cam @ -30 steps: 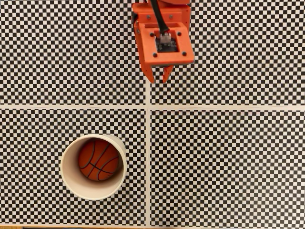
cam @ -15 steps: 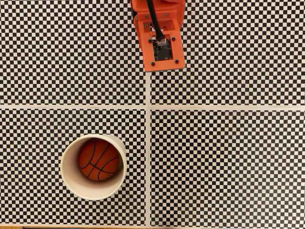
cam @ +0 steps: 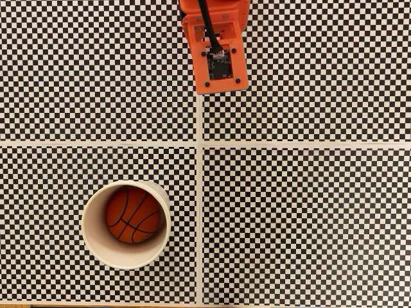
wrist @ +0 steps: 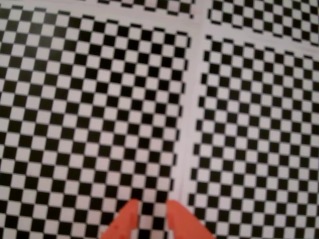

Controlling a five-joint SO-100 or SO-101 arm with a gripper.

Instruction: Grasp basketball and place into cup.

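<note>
While the basketball (cam: 133, 215) sits inside the cup (cam: 94, 236), the fingers (wrist: 130, 219) hang narrowly parted.

surface: black-and-white checkerboard sheet (cam: 308, 218) across the whole fixed view | dividers: pale cross-shaped seam (cam: 200, 145), one vertical and one horizontal strip, splitting the sheet into four panels | edge: thin brown strip of table (cam: 13, 306) at bottom left | wrist view: same checkerboard, blurred, pale seam running upward

Top-down fixed view; close floorward wrist view
</note>
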